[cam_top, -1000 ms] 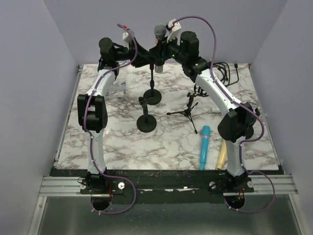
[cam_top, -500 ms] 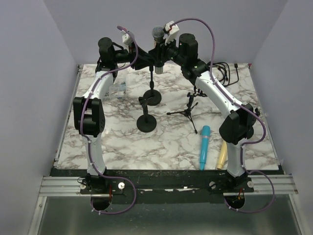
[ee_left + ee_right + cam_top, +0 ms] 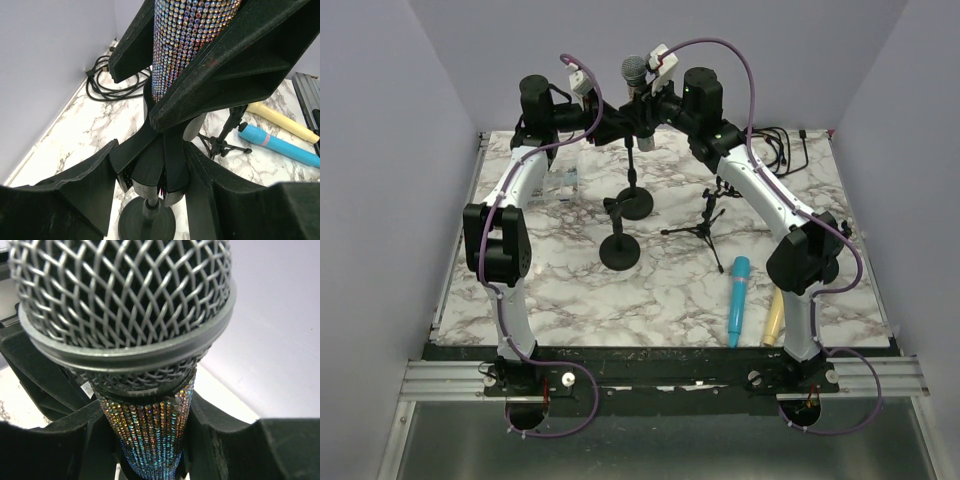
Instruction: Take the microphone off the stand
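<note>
Beside a second stand, tripod and cables, right hand grips microphone; left hand clamps its stand.

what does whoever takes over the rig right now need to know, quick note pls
Right pincer: shut on the mic, just under its head.
Left pincer: shut on the clip atop the stand, apparently bracing it.
Mic: upright over the far stand, held high above the table. Its lower end sticks out below the clip; it has not cleared yet.
Done: both grasps are set.
Left: pull the mic up and clear of the clip while the stand is held.
</note>
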`<action>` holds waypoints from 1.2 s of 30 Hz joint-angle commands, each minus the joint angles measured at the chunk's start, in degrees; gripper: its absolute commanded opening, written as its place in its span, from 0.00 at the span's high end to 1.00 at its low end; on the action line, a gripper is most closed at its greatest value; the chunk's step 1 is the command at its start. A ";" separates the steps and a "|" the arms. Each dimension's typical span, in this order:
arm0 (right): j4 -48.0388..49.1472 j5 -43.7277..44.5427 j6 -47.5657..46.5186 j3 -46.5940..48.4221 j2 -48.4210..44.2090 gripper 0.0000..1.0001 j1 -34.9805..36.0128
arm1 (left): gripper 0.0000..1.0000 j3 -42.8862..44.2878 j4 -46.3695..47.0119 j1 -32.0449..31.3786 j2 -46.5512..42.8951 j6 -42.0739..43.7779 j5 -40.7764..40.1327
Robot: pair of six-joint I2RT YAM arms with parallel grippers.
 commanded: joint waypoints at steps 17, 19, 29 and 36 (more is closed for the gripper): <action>7.41 -0.94 0.01 -4.40 -4.62 0.99 1.21 | 0.02 -6.23 17.97 -0.53 -2.41 -11.83 0.48; 6.72 -1.16 -0.12 -4.11 -4.54 0.99 1.24 | 0.03 -5.64 20.20 -0.55 -1.80 -13.50 0.85; 6.53 -1.47 0.36 -3.65 -4.56 0.99 1.22 | 0.47 -2.08 19.60 -0.50 1.06 -15.62 3.10; 7.43 -0.29 1.63 -1.19 -3.88 0.99 1.21 | 1.00 -3.41 6.02 -0.50 -1.22 -4.27 1.16</action>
